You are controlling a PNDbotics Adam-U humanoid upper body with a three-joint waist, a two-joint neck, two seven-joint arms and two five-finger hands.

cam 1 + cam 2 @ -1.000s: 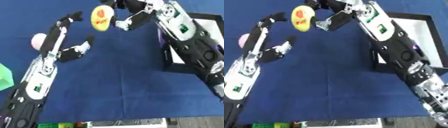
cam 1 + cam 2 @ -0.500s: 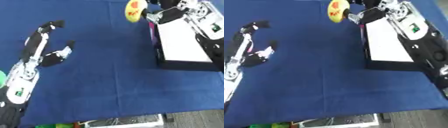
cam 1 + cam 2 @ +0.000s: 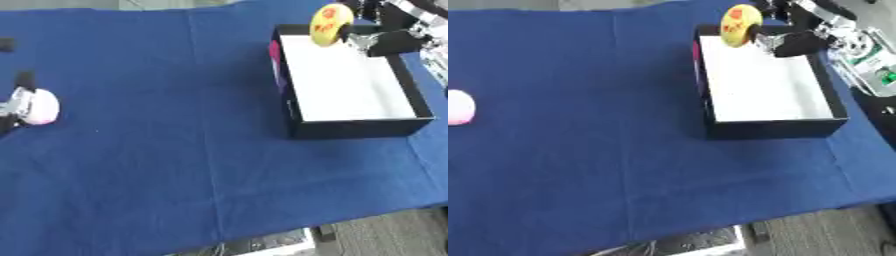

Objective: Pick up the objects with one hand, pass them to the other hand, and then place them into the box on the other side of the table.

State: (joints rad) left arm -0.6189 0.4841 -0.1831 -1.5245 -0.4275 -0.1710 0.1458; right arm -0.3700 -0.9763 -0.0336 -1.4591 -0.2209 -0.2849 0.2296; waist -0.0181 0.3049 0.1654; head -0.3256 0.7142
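A yellow round object (image 3: 739, 19) with red marks hangs over the far end of the black box (image 3: 359, 128), which has a white floor. My right hand (image 3: 791, 42) comes in from the upper right and is shut on the object, its black fingers just behind it. A pink ball (image 3: 39, 107) lies on the blue cloth at the far left. Only a sliver of my left hand (image 3: 10, 104) shows at the left edge, right beside the pink ball.
Blue cloth (image 3: 175, 150) covers the table. Its front edge (image 3: 350, 220) runs along the bottom right, with grey floor beyond. A pink patch (image 3: 276, 52) shows on the box's left wall. The box stands on the right side of the table.
My right hand has carried the yellow object to the right, from beside the box to above its far end. The view has swung right, so my left arm has nearly left the picture.
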